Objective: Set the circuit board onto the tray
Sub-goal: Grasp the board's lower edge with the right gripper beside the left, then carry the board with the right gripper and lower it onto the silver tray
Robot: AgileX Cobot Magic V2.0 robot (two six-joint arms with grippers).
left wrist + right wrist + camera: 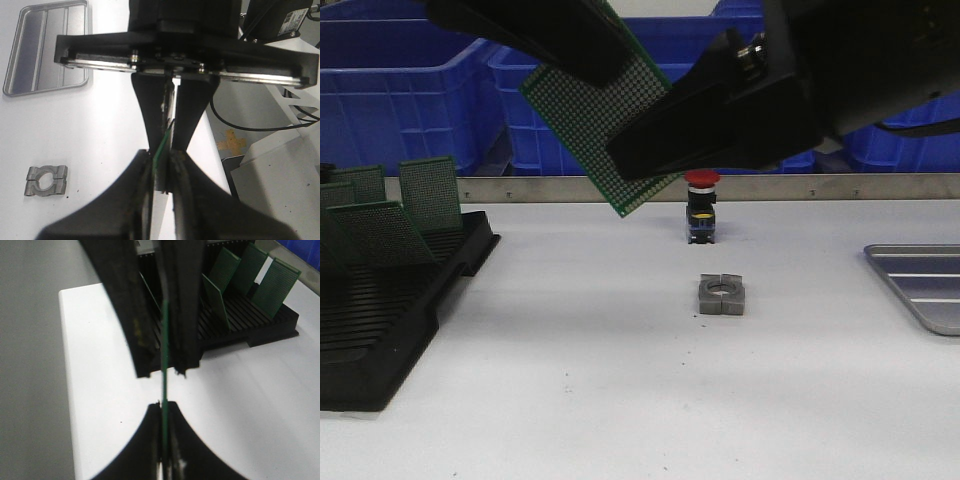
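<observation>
While the grey tray [920, 285] lies flat at the worktop's [620, 400] right edge, the circuit board [595, 115] hangs tilted in mid-air, one corner pointing down, pinched by the left end effector [582, 55] and right end effector [655, 140].

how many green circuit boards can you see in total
6. One circuit board is held in the air between the left gripper and right gripper. Five stand in the black rack at left. More may be hidden off-frame.
</observation>
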